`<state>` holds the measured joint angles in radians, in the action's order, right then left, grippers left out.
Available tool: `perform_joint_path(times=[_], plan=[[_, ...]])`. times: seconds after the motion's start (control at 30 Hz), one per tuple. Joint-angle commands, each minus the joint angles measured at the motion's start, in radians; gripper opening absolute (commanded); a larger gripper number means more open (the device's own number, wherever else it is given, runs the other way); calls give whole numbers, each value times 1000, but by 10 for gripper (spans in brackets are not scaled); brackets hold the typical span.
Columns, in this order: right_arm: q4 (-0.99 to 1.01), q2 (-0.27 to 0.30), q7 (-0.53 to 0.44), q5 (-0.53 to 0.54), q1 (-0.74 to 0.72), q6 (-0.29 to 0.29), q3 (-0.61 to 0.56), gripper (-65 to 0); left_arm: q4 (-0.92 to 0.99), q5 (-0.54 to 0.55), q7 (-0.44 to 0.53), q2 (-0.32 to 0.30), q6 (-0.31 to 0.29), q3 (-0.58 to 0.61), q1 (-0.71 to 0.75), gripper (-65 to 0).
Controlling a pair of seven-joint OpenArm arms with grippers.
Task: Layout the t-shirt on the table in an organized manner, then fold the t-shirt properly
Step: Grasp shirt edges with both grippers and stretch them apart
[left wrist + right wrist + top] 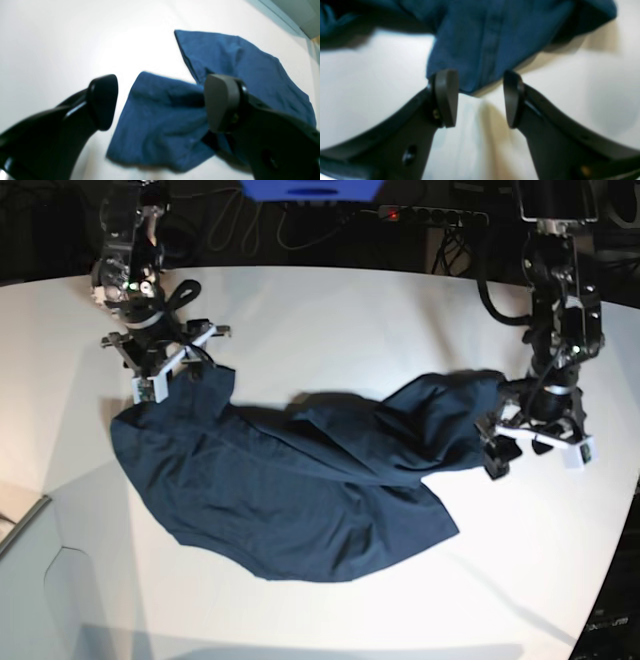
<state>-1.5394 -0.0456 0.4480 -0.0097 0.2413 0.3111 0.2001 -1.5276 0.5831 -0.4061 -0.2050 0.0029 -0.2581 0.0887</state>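
The dark blue t-shirt (300,490) lies crumpled and spread sideways across the white table (330,330). My left gripper (535,448) stands at the shirt's right end. In the left wrist view it (162,101) is open wide, and a fold of the t-shirt (162,120) lies under the gap and passes below the right finger (221,102). My right gripper (172,365) is at the shirt's upper left corner. Seen from the right wrist, it (480,98) is open, with a hemmed edge of the t-shirt (495,32) reaching down between the fingertips and bare table (370,87) showing below.
The table's curved edge (60,545) runs along the lower left, with a grey surface (30,590) beyond it. A power strip (430,215) and cables sit behind the far edge, next to a blue object (310,188).
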Motion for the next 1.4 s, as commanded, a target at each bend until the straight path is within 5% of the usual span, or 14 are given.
perform_joint_path(times=[0.0, 0.8, 0.87, 0.93, 1.07, 1.37], plan=[[4, 6, -21, 9, -12, 6, 0, -356, 5, 7, 23, -11, -8, -4, -20, -130], [141, 51, -21, 9, -47, 6, 0, -358, 399, 7, 26, 49, -8, 125, -240, -136], [141, 52, -25, 9, -40, 6, 0, -358, 434, 7, 26, 59, -8, 128, -257, -195], [141, 52, -24, 9, -38, 6, 0, -358, 460, 7, 26, 62, -8, 125, -264, -323], [141, 54, -22, 9, -38, 6, 0, -358, 459, 8, 26, 62, -8, 125, -263, -650], [141, 60, -22, 9, -43, 6, 0, -358, 77, 1, 26, 40, -8, 93, -198, -649]])
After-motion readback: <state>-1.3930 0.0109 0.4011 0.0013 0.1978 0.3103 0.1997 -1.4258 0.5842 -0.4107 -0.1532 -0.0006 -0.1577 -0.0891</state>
